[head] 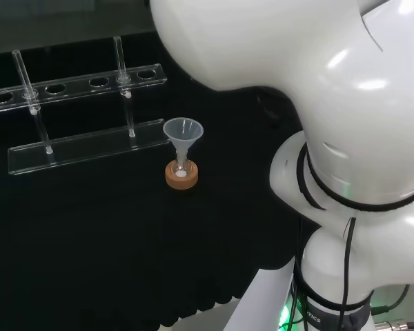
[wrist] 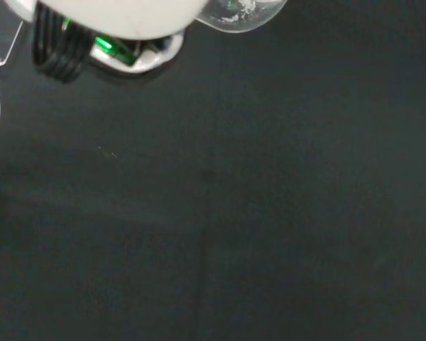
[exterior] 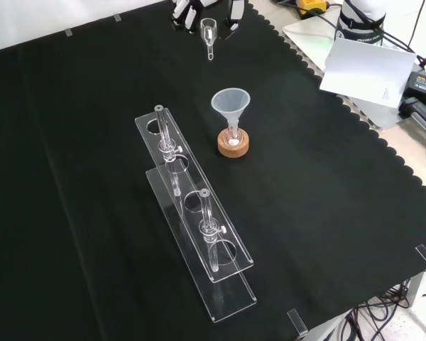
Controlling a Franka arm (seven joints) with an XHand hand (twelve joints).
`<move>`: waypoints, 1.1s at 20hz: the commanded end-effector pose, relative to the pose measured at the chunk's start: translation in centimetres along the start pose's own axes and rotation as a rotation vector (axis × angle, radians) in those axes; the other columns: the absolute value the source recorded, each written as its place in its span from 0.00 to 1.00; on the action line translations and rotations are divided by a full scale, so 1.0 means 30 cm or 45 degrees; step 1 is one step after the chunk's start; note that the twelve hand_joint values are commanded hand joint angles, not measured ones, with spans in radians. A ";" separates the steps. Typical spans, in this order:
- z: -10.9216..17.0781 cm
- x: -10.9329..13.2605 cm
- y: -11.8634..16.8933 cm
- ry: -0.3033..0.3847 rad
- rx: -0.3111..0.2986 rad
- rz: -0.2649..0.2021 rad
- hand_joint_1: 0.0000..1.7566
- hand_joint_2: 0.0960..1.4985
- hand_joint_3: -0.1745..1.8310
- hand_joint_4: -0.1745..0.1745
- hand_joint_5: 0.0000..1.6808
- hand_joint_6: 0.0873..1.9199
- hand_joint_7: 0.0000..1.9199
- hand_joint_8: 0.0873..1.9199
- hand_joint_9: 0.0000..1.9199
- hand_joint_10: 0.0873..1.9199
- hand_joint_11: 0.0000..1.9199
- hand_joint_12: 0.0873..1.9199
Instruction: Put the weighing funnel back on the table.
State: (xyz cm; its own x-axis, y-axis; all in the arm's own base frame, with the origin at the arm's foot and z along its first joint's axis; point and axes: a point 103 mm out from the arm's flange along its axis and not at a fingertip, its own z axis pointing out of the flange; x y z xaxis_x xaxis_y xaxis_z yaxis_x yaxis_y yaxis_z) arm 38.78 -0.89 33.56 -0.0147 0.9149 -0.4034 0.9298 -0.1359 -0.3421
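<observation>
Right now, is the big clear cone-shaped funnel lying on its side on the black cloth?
No, the big clear funnel stands mouth up, its stem in a small flask on a cork ring.

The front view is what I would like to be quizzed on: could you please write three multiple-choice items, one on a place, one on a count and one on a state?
1. Where does the weighing funnel show in the front view?
A) near the top edge, beyond the funnel
B) at the bottom edge
C) at the left edge

2. How many glass tubes stand in the clear rack?
A) none
B) two
C) five

3. How does the funnel stand?
A) lying on its side
B) mouth down
C) mouth up, stem in a small flask on a cork ring

Answers:
1 A: it sits just under the top edge, with the funnel nearer the camera.
2 B: one tube rises toward each end of the rack.
3 C: its wide mouth faces up and its stem enters the flask.
</observation>
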 end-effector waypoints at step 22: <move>0.107 -0.165 0.292 0.131 0.132 0.048 0.64 0.37 0.48 0.86 0.72 0.42 0.29 0.31 0.46 0.14 0.41 0.51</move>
State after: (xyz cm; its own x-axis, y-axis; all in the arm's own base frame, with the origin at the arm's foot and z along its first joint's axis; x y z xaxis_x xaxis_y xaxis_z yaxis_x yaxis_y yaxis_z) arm 41.20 -4.56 33.28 0.0455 0.9466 -0.3192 0.9144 -0.1681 -0.3683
